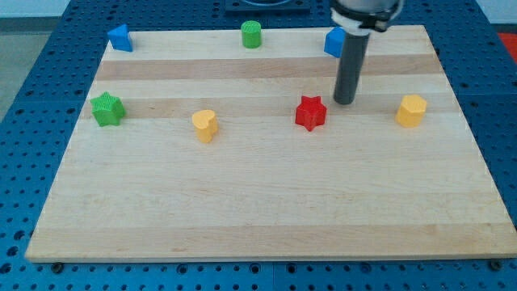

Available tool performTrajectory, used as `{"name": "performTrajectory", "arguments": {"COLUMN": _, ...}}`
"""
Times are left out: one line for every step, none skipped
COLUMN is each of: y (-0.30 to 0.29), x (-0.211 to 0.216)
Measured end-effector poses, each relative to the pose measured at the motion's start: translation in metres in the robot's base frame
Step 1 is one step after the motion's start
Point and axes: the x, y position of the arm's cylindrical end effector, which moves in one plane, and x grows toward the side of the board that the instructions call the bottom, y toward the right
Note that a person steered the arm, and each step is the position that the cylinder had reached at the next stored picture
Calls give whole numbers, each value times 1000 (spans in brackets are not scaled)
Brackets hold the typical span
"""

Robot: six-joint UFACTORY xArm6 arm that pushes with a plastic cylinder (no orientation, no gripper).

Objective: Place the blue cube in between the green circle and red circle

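The blue cube (332, 42) sits near the view's top edge of the wooden board (266, 210), partly hidden behind my rod. The green circle, a short cylinder (251, 34), stands to its left along the same edge. No red circle shows; the only red block is a red star (310, 112) near the middle. My tip (345, 103) rests on the board below the blue cube and just to the upper right of the red star, a small gap away from it.
A second blue block (119, 37) sits at the top left corner. A green star (107, 109) is at the left, a yellow heart (205, 125) left of centre, and a yellow hexagon (411, 110) at the right.
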Motion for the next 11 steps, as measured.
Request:
{"name": "performTrajectory", "arguments": {"y": 28, "x": -15}}
{"name": "performTrajectory", "arguments": {"y": 51, "x": -49}}
{"name": "performTrajectory", "arguments": {"y": 58, "x": -72}}
{"name": "performTrajectory", "arguments": {"y": 58, "x": -89}}
{"name": "performTrajectory", "arguments": {"y": 58, "x": -105}}
{"name": "performTrajectory", "arguments": {"y": 57, "x": -119}}
{"name": "performTrajectory", "arguments": {"y": 42, "x": -125}}
{"name": "performTrajectory", "arguments": {"y": 12, "x": -127}}
{"name": "performTrajectory", "arguments": {"y": -17, "x": -127}}
{"name": "performTrajectory", "arguments": {"y": -38, "x": -127}}
{"name": "performTrajectory", "arguments": {"y": -24, "x": -134}}
